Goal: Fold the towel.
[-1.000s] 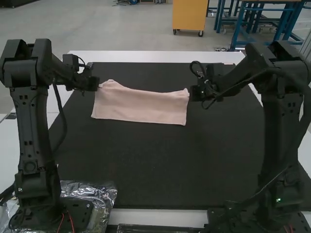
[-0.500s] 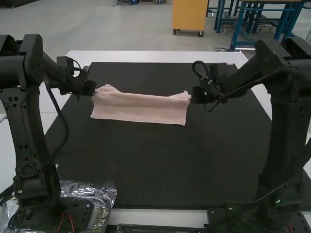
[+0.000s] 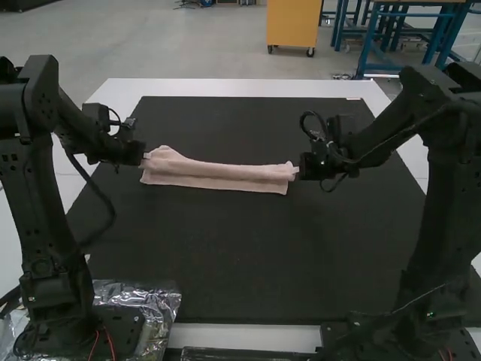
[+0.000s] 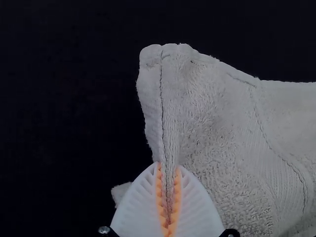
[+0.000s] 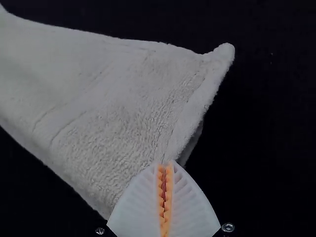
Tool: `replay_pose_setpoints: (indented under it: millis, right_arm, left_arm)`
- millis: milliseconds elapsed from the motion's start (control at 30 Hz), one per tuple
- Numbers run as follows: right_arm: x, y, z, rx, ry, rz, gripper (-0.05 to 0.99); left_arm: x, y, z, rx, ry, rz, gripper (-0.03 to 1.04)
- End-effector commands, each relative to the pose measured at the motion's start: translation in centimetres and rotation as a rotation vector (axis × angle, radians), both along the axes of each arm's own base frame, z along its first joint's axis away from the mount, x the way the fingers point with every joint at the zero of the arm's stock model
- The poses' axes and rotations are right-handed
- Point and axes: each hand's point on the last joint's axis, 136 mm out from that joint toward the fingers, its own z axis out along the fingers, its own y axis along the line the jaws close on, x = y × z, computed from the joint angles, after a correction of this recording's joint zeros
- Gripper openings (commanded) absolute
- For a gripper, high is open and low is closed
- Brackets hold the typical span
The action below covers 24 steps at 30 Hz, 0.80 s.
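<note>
Your left pincer (image 3: 145,156) and right pincer (image 3: 297,171) grip opposite ends of the pink towel (image 3: 218,175), drawn out in a narrow, folded strip across the far half of a black mat (image 3: 248,256) on the white table (image 3: 248,89). On the left, your orange pads (image 4: 159,193) stand nearly closed, a seamed edge of cloth pinched between them; on the right, your pads (image 5: 168,190) are nearly closed too, on the towel's side edge, just beside a corner. A lower layer peeks out along the towel's near edge (your long side), and from there bare mat runs wide toward you, with a shorter stretch toward the table's far edge.
</note>
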Motion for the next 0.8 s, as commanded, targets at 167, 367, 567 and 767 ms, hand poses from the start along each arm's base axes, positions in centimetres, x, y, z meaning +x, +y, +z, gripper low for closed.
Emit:
replay_pose_setpoints:
  millis: [167, 367, 567, 767]
  right_arm:
    - [-1.4, 0.0, -1.0, 0.019, 0.016, -0.008, 0.29]
    - [-1.2, 0.1, 0.0, 0.050, 0.013, -0.018, 0.89]
    - [-0.3, 0.7, 3.1, 0.092, -0.040, -0.027, 0.90]
    - [0.1, 2.1, 4.3, 0.101, -0.071, -0.002, 0.90]
  left_arm:
    - [-2.7, 0.7, -1.9, 0.023, 0.005, 0.024, 0.04]
    - [-3.2, 0.7, -1.9, 0.012, -0.006, 0.019, 0.85]
    - [-3.0, 1.7, -0.6, -0.012, -0.036, 0.031, 0.97]
    - [-2.7, 3.0, 0.7, -0.064, -0.060, 0.058, 0.97]
